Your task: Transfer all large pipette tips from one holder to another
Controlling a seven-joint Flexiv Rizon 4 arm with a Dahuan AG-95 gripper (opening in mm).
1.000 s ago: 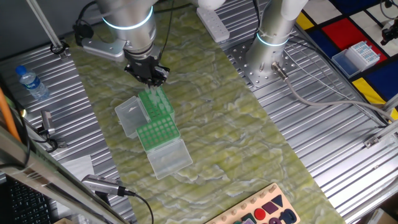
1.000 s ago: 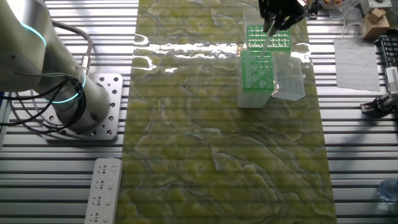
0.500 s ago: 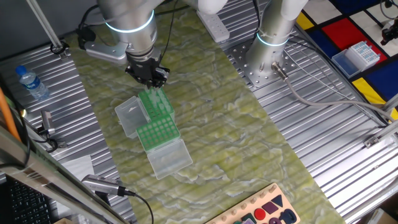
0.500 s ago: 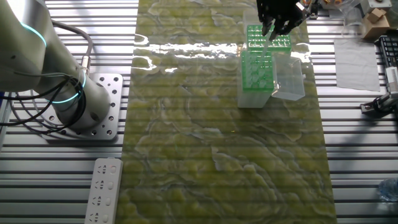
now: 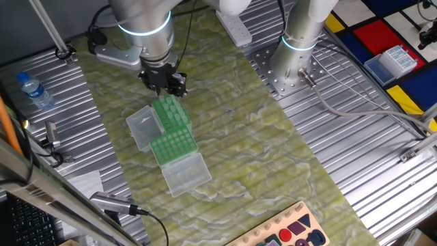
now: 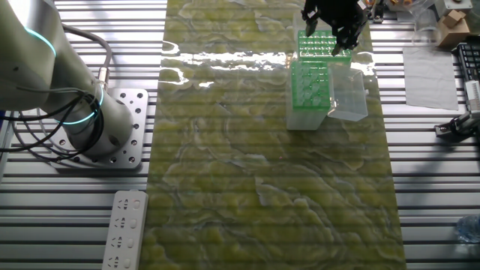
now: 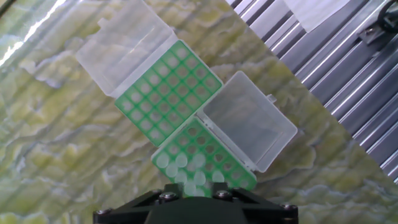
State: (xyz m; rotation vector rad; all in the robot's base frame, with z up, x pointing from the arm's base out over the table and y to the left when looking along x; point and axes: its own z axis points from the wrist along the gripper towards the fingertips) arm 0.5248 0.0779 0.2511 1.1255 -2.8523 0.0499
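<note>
The gripper hung over the tips, lined up to pick one. Both racks lay open, side by side. Its jaws were spread.

Greens, clear plastic and silver metal on a marbled yellow-green mat

Two bright green racks with grids of holes sit on a mat veined in pale yellow-green and white; whitish translucent large pipette tips show as pale dots in the nearer rack, and both hinged lids are clear. The counter is ribbed silver metal. The gripper is black, the arm silver with a glowing cyan ring. A panel at the far corner bears red, yellow, blue and white blocks edged in black.
</note>
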